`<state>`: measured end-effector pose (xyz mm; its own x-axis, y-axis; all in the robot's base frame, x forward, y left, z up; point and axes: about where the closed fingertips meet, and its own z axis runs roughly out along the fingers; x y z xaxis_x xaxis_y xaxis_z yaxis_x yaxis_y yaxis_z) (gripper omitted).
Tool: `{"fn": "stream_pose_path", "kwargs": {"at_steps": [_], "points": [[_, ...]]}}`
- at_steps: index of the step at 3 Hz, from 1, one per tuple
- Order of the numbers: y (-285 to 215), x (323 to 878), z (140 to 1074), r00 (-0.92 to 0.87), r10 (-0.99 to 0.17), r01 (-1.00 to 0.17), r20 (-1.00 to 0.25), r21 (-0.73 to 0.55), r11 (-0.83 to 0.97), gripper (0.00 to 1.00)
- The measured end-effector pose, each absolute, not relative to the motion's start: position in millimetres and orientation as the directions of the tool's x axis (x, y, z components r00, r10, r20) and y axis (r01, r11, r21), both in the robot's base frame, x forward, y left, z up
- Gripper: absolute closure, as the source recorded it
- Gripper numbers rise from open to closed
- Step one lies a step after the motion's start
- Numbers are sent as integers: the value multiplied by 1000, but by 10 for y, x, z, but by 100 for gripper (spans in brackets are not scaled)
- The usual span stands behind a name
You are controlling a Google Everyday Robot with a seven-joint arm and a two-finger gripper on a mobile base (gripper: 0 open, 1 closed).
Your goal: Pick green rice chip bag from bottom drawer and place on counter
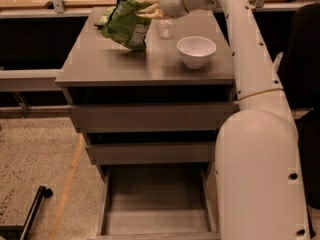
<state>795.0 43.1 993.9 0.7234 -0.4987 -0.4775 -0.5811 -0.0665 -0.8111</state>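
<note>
The green rice chip bag (125, 26), light green and crinkly with a white panel, is tilted just above the back left of the grey counter (100, 61). My gripper (148, 7) is opening at the bag's top right edge, reaching in from the right. The bottom drawer (155, 206) is pulled open at the foot of the cabinet, with a bare grey floor. The two upper drawer fronts (150, 116) are closed.
A white bowl (196, 49) stands on the counter's right side. A clear cup (165, 29) stands to the right of the bag. Another green packet (101, 18) lies at the counter's back left. My arm's white body (260, 174) fills the right foreground. A black chair (305, 59) is at the right.
</note>
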Motion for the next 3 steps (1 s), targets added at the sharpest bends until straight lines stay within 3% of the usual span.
{"fn": "stream_pose_path", "kwargs": {"at_steps": [1, 2, 3], "points": [[467, 7976, 9896, 722, -500, -585, -478, -808, -71, 12], [512, 7978, 9872, 723, -496, -587, -481, -806, -75, 0], [512, 7978, 9872, 723, -496, -587, -481, -806, -75, 0]]}}
